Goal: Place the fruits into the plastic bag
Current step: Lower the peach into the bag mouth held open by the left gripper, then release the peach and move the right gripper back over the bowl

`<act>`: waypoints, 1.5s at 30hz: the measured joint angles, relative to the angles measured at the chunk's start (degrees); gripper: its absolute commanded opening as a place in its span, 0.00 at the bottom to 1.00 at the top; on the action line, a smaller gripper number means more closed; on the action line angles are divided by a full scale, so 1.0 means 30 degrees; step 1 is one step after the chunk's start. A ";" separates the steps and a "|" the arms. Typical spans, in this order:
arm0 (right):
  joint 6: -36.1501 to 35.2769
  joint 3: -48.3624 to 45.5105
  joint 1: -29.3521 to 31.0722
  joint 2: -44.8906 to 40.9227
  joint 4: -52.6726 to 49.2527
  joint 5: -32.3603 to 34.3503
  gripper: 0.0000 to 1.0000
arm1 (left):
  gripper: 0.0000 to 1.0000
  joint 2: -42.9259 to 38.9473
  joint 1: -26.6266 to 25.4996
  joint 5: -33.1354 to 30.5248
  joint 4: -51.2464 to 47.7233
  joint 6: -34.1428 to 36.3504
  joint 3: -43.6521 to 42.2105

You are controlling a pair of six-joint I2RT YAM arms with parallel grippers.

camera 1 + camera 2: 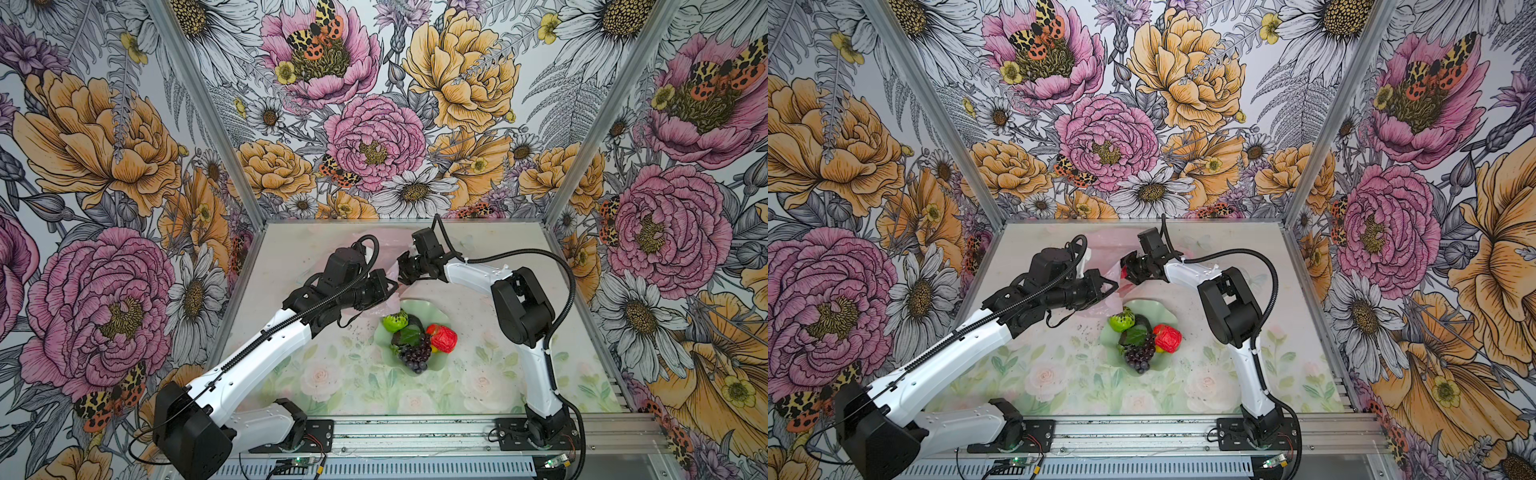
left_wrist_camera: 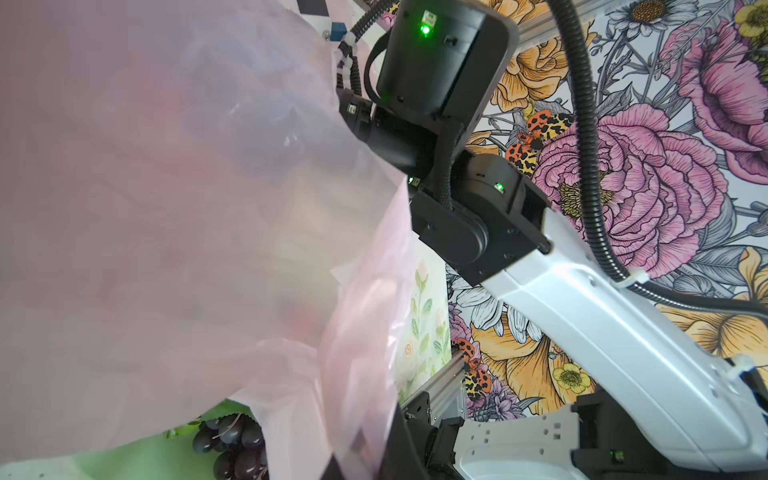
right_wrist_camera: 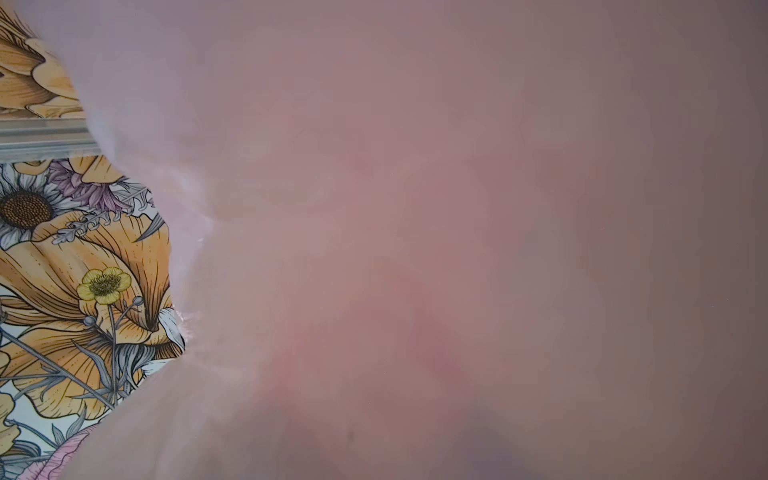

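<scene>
Draping both wrist cameras, the plastic bag (image 3: 457, 208) blocks most fruits (image 2: 237, 440).

**Layout: dish in the middle, bag behind it, arms met over the bag**

A dish (image 1: 434, 318) (image 1: 1163, 316) is set near the middle of the table (image 1: 332, 382). The fruits are heaped in it. The grape bunch (image 1: 415, 355) (image 1: 1139, 353) is placed at the near edge and overhangs the rim. A far-left fruit (image 1: 395, 321) and a right-side fruit (image 1: 444, 338) are set behind it.

The plastic bag (image 1: 386, 249) (image 1: 1104, 249) is spread behind the dish, toward the back wall. Its near edge is brought down to the dish's far rim.

The left gripper (image 1: 392, 286) and right gripper (image 1: 402, 270) are met above the bag, tips close together, the left one nearer the dish.

Most of both wrist views is covered by the bag (image 2: 166, 208) (image 3: 457, 208). In the left wrist view the grape bunch (image 2: 232, 440) and dish (image 2: 124, 463) are seen under its edge.
</scene>
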 measured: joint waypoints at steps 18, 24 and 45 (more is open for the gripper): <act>0.0284 0.0182 0.0015 0.0000 0.0474 0.0678 0.80 | 0.00 -0.2273 0.0889 0.0430 -0.1115 0.0940 -0.1872; -0.0175 -0.2710 0.0051 -0.2980 0.0372 0.0517 0.80 | 0.00 -0.2936 0.0889 0.0226 -0.1107 0.0918 -0.3060; -0.8633 -0.2390 -0.0160 -1.1664 -0.8830 -0.2244 0.80 | 0.00 -0.3548 0.1530 -0.0408 -0.1115 0.0197 -0.3803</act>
